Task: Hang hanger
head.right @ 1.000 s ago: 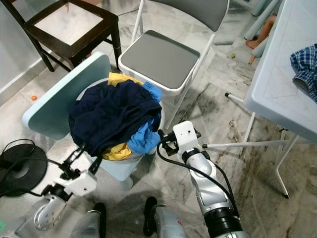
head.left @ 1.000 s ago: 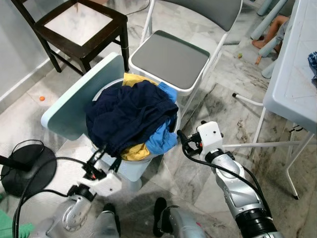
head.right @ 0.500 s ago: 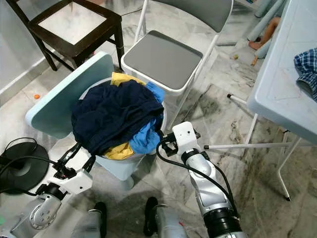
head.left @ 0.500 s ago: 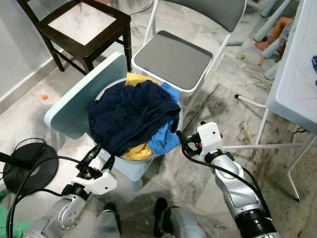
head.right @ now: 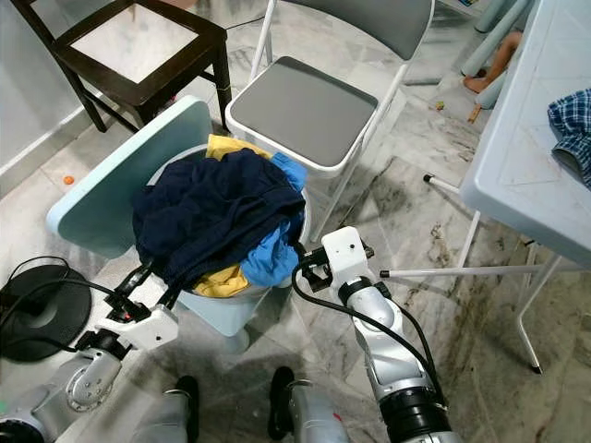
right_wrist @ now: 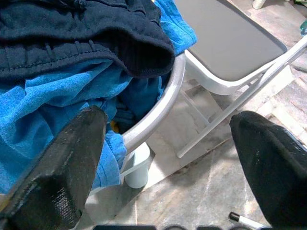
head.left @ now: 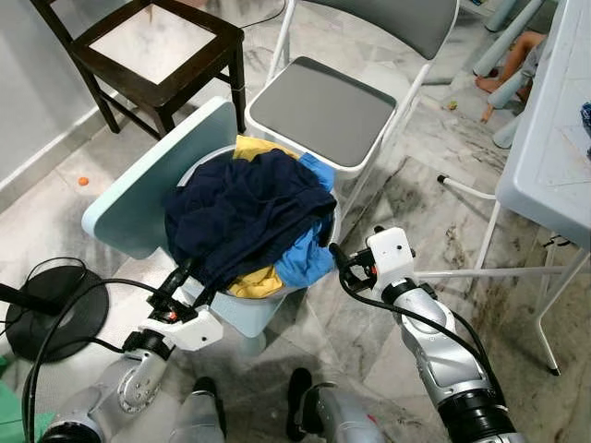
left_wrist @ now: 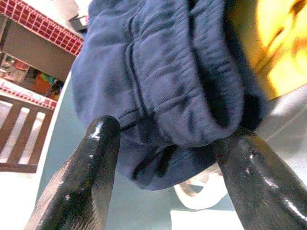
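Since half a second earlier, the left gripper (head.left: 187,279) had moved level to the dark navy garment (head.left: 245,208) heaped in the round pale tub (head.right: 231,314), fingers (left_wrist: 81,177) spread around its hem. At four o'clock, the right gripper (head.left: 336,259) hovered released. I saw no hanger.

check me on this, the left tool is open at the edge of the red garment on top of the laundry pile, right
Not quite: the garment on top of the laundry pile is dark navy blue, not red. The left wrist view shows the left tool open with the navy garment hanging between its two black fingers; the rest stands.
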Controlling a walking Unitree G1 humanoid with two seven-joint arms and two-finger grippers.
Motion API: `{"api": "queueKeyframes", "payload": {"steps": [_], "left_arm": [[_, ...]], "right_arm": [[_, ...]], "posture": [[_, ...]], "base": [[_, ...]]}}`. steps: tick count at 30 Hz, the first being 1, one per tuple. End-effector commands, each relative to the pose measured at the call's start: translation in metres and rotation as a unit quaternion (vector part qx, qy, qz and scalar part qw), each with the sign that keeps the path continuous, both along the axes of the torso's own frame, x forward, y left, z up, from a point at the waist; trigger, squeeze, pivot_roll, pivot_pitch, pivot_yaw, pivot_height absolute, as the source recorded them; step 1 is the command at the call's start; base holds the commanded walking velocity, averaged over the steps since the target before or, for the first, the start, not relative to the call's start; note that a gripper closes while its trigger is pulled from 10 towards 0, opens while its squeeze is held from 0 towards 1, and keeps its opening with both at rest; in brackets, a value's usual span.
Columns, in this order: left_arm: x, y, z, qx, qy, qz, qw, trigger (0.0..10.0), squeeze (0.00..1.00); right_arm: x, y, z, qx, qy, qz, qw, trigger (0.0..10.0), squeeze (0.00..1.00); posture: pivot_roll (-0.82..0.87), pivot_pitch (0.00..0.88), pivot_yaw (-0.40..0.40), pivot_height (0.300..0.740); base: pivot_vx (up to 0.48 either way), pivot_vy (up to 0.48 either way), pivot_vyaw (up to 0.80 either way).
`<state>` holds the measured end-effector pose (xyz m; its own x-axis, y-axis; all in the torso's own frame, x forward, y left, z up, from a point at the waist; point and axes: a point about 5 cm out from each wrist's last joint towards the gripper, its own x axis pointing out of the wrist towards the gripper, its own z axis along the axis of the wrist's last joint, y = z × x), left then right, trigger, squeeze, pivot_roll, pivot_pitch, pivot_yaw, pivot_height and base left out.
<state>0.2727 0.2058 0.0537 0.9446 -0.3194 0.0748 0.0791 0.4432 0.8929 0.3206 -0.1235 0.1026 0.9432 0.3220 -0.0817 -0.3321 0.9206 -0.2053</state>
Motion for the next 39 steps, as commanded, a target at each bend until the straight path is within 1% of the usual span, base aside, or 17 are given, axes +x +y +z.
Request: {"api": "queueKeyframes", "payload": {"steps": [1, 4, 5, 10, 15, 23, 32, 36, 38, 39], "left_arm": [[-0.007, 0.001, -0.009, 0.009, 0.017, -0.006, 1.0, 0.0, 0.0], [-0.003, 0.003, -0.005, 0.008, 0.004, -0.003, 1.0, 0.0, 0.0], [0.0, 0.003, -0.001, 0.005, -0.008, -0.003, 1.0, 0.0, 0.0], [0.005, 0.001, 0.004, 0.0, -0.02, -0.007, 1.0, 0.0, 0.0], [0.006, -0.003, 0.007, -0.009, -0.029, -0.012, 0.999, 0.0, 0.0], [0.008, -0.006, 0.008, -0.01, -0.032, -0.018, 0.999, 0.0, 0.0], [0.018, -0.021, 0.013, 0.002, -0.053, -0.046, 0.998, 0.0, 0.0], [0.021, -0.023, 0.015, 0.001, -0.056, -0.046, 0.997, 0.0, 0.0], [0.028, -0.03, 0.025, -0.012, -0.075, -0.054, 0.996, 0.0, 0.0], [0.029, -0.031, 0.027, -0.015, -0.079, -0.057, 0.995, 0.0, 0.0]], "right_arm": [[-0.004, -0.006, -0.006, -0.003, 0.01, -0.01, 1.0, 10.0, 0.0], [-0.004, -0.007, -0.006, -0.003, 0.01, -0.011, 1.0, 10.0, 0.0], [-0.004, -0.007, -0.006, -0.003, 0.01, -0.012, 1.0, 10.0, 0.0], [-0.004, -0.007, -0.005, -0.003, 0.009, -0.013, 1.0, 10.0, 0.0], [-0.003, -0.007, -0.004, -0.003, 0.007, -0.014, 1.0, 10.0, 0.0], [-0.002, -0.007, -0.003, -0.003, 0.006, -0.014, 1.0, 10.0, 0.0], [-0.001, -0.007, -0.003, -0.005, 0.003, -0.016, 1.0, 10.0, 0.0], [-0.002, -0.008, -0.003, -0.005, 0.002, -0.018, 1.0, 10.0, 0.0], [-0.002, -0.008, -0.003, -0.005, 0.002, -0.021, 1.0, 10.0, 0.0], [-0.002, -0.008, -0.003, -0.005, 0.002, -0.021, 1.0, 10.0, 0.0]], "posture": [[0.2, 0.366, -0.123, 0.74], [0.2, 0.364, -0.122, 0.74], [0.2, 0.361, -0.121, 0.74], [0.2, 0.358, -0.12, 0.74], [0.2, 0.355, -0.121, 0.74], [0.2, 0.352, -0.123, 0.74], [0.19, 0.346, -0.118, 0.74], [0.19, 0.345, -0.116, 0.74], [0.19, 0.343, -0.112, 0.74], [0.19, 0.342, -0.111, 0.74]], "base": [[0.0, 0.0, 0.0], [0.0, 0.0, 0.0], [0.0, 0.0, 0.0], [0.0, 0.0, 0.0], [0.0, 0.0, 0.0], [0.0, 0.0, 0.0], [0.0, 0.0, 0.0], [0.0, 0.0, 0.0], [0.0, 0.0, 0.0], [0.0, 0.0, 0.0]]}}
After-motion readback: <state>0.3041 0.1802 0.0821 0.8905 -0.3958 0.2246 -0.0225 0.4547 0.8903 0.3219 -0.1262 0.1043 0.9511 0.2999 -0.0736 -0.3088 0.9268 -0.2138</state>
